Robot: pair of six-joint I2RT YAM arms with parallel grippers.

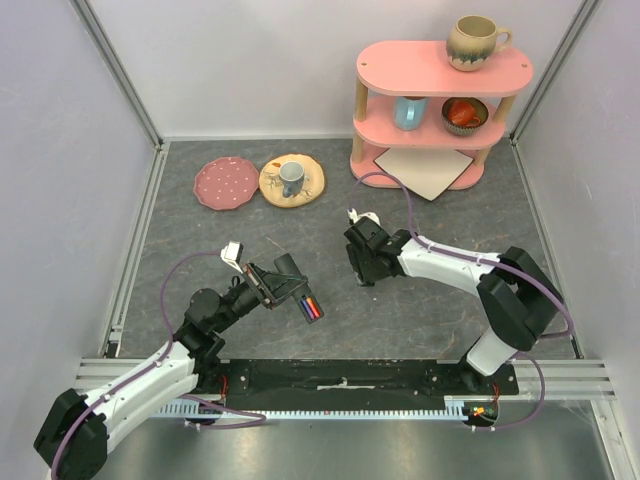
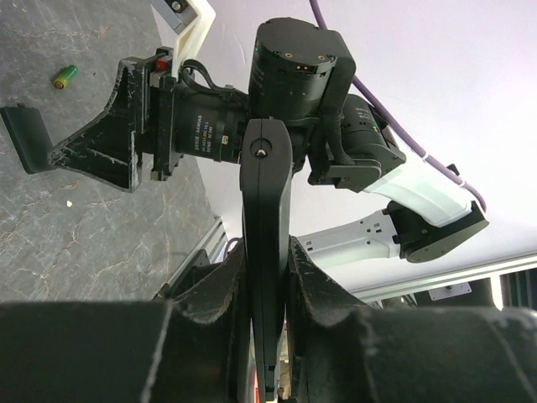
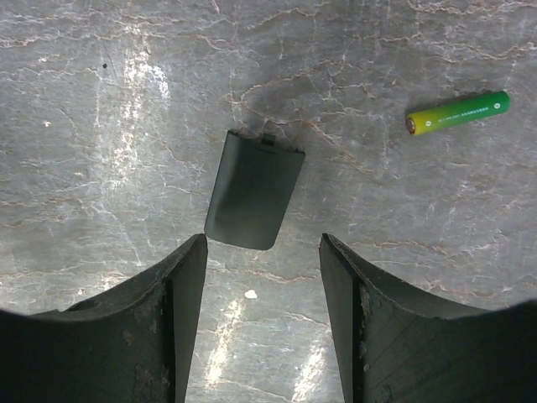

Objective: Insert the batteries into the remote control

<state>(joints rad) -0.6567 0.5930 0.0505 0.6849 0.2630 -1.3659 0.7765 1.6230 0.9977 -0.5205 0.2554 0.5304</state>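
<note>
The remote (image 2: pixel 267 185) is off the table, clamped edge-on between the fingers (image 2: pixel 336 319) of the left gripper (image 2: pixel 267 256), and blue and red batteries (image 1: pixel 312 308) show in its open compartment at the lower end. To its right, the right gripper (image 3: pixel 263 248) hangs with its jaws apart just over the cover (image 3: pixel 254 189), which lies flat on the table (image 3: pixel 101 126). A green battery (image 3: pixel 459 112) lies on the table near the cover, not touching it.

- The left pincer (image 2: pixel 267 262) is clamping the black remote control (image 2: pixel 267 180) edge-on between its fingers.
- A green battery (image 2: pixel 65 76) is lying on the grey tabletop (image 2: pixel 84 239).
- The right pincer (image 2: pixel 67 155) is hanging beside a black battery cover (image 2: pixel 25 134).
</note>
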